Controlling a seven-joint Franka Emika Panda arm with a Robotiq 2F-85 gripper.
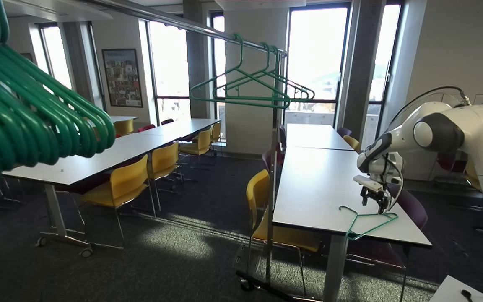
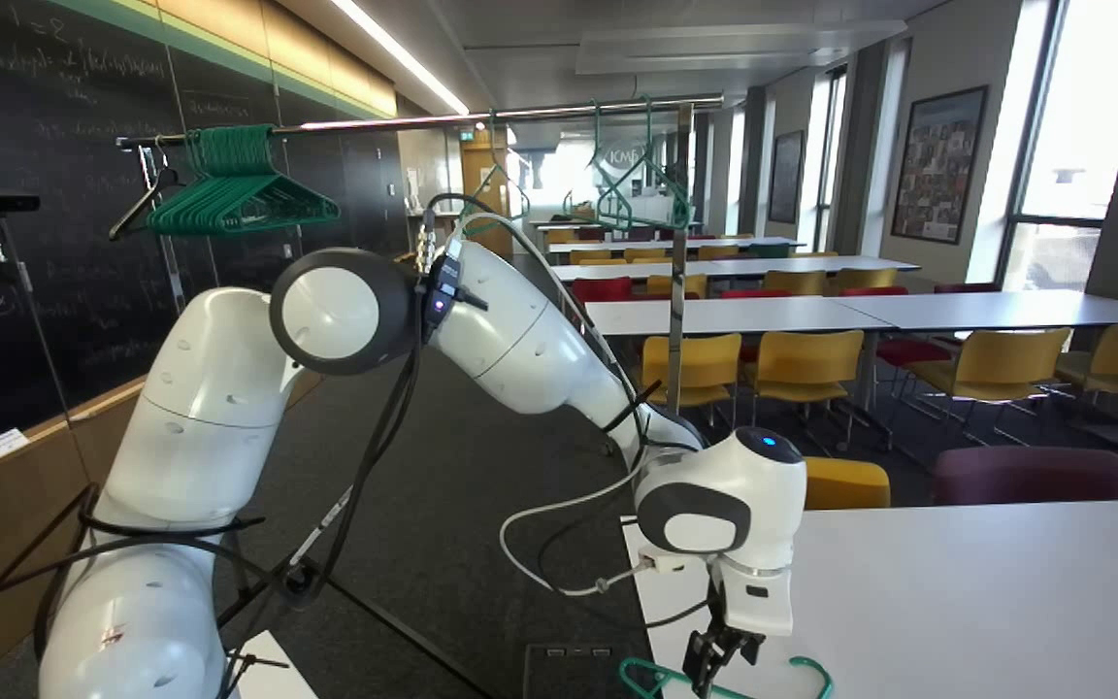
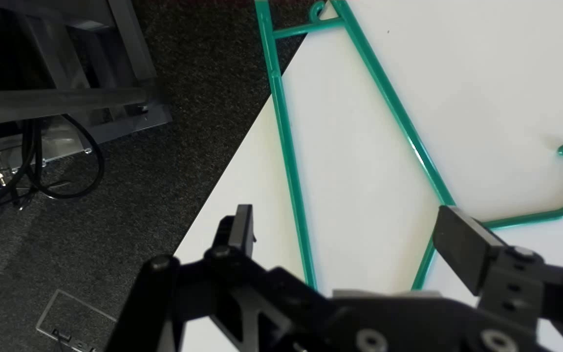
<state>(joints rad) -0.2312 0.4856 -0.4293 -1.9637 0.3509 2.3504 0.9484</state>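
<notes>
Claw [image 3: 346, 215] stands spread wide w/ nothing gripped, right over the green hanger [image 3: 289, 151], whose bars show betw. its two sides; can't tell if they touch. Hanger lies flat on the white tabletop [image 1: 317, 184] nr. the corner, one end poking past the edge; rest is borne by the surface, which prob. keeps it steady. Nearby: rack upright [image 2: 678, 320] close to the tabletop's side, other hangers [image 2: 248, 204] bunched on the rail [image 2: 375, 122], yellow chair [image 1: 258, 191] & purple chair [image 1: 411, 209] on opp. sides; upright might obstruct sideways moves.
</notes>
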